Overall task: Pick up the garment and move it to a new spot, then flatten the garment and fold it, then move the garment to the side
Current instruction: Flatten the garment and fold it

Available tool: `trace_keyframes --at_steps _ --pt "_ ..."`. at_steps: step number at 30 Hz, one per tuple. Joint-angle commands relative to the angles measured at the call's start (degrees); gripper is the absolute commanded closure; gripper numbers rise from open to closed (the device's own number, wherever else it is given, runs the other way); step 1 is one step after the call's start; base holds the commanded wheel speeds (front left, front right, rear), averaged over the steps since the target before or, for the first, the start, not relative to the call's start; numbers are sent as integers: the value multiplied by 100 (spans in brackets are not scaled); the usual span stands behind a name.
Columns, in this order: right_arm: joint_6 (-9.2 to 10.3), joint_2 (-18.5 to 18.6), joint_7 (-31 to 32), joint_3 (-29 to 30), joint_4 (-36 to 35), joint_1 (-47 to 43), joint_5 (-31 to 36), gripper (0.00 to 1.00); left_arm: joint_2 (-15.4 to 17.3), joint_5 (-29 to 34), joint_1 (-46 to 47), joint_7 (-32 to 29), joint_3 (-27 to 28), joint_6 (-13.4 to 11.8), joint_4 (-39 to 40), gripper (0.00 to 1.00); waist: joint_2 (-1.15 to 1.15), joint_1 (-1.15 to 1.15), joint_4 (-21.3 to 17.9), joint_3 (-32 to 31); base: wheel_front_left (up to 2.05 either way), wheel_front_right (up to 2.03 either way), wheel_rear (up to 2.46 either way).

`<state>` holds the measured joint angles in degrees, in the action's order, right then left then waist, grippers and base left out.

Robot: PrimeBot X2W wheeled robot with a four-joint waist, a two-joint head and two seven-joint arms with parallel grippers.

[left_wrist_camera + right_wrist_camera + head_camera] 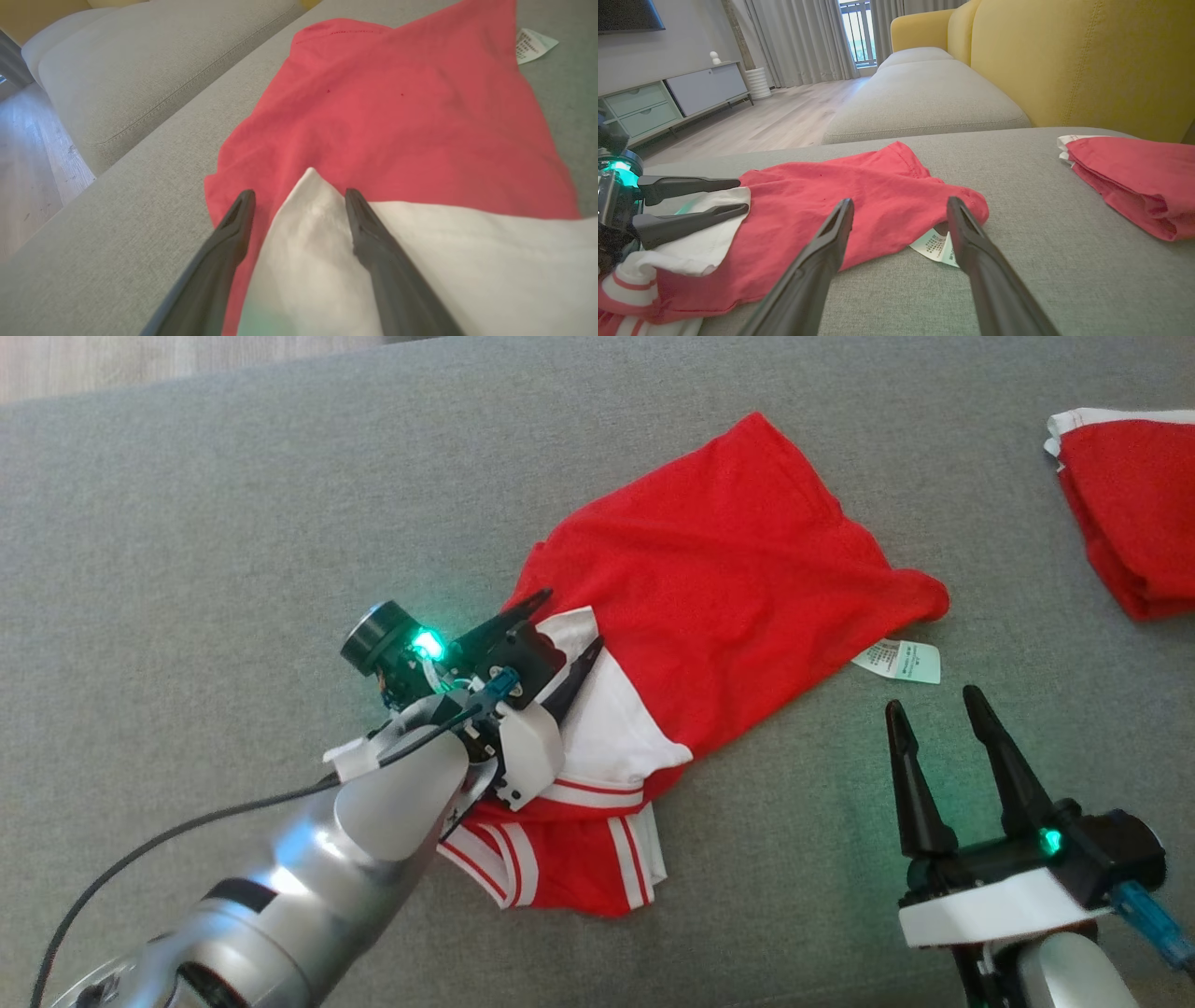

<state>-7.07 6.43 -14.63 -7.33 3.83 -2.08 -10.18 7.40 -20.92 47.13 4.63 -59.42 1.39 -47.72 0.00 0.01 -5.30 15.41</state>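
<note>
Where the grey woven seat cushion (233, 523) spreads flat, the red jersey garment (728, 579) is laid on it, crumpled, its soft cloth thrown into shallow wrinkles. One hemmed corner is pointed away from the robot, and the edge beside the white printed care label (898, 660) is curled under. The label is seen flat on the cushion, touching the garment's right edge. At the garment's near end a smooth white panel (616, 728) is folded over the red cloth, and below it red-and-white striped ribbed trim (523, 859) is bunched.

The left gripper (571, 619) is set over the garment's near left edge, its two tapered dark fingers spread wide. In the left wrist view the panel's pointed corner is seen lying between them, unclamped, one finger lying over the white cloth and the other beside the red edge (300, 192).

The right gripper (934, 700) is held just beyond the garment's right edge, near the label, with its fingers likewise spread wide and nothing gripped between them.

Well to the right of the garment, a second red garment with white trim (1134, 504) is laid folded into a thick pad. Bare cushion is left open between the two, and also to the garment's left and near side. Beyond the garment's far side, a stitched cushion edge and a yellow upholstered sofa back (1064, 60) are seen.
</note>
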Motion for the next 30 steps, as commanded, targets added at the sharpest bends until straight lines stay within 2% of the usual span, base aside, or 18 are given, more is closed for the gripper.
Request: trace_keyframes --at_steps 1,3,4,5,10,18,23,25,26,27,30 --pt "-42 118 -37 -147 -168 162 -28 0 10 26 321 69 90 30 -37 0 0 -1 -12 -1 0 0 0" --pt "-42 114 -37 -146 -170 174 -27 0 -45 24 361 100 50 86 -199 0 0 -1 -25 -10 0 0 0" --pt "-42 110 -37 -145 -170 175 -26 0 -67 21 376 125 35 108 -267 8 0 -1 -32 -16 0 0 0" --pt "-42 105 -37 -141 -170 172 -25 0 -86 20 390 150 17 134 -329 43 0 -1 -39 -22 0 0 0" --pt "-42 77 -37 -139 -152 142 -27 0 -172 28 472 275 -88 248 -557 100 0 -1 -64 -51 0 0 0" --pt "-42 30 -37 -106 -109 92 -25 0 -265 59 503 553 -211 200 -694 100 0 -1 -12 -180 0 0 0" --pt "-42 32 -37 -107 -99 26 -31 0 -300 -87 244 734 -295 383 -293 100 0 -1 45 -300 0 0 0" --pt "-42 36 -37 -106 -102 -1 -33 0 -269 -39 111 712 -407 373 -133 100 0 -1 82 -326 0 0 0" --pt "-42 40 -37 -113 -100 -13 -33 0 -246 5 54 701 -462 326 -57 78 0 -1 97 -337 0 0 0" --pt "-42 42 -37 -116 -98 -23 -31 0 -225 53 0 684 -514 264 23 1 0 -1 111 -346 0 0 0" --pt "-42 41 -37 -125 -94 -38 -32 0 -197 137 -103 654 -626 184 208 0 0 -1 136 -366 0 0 0"
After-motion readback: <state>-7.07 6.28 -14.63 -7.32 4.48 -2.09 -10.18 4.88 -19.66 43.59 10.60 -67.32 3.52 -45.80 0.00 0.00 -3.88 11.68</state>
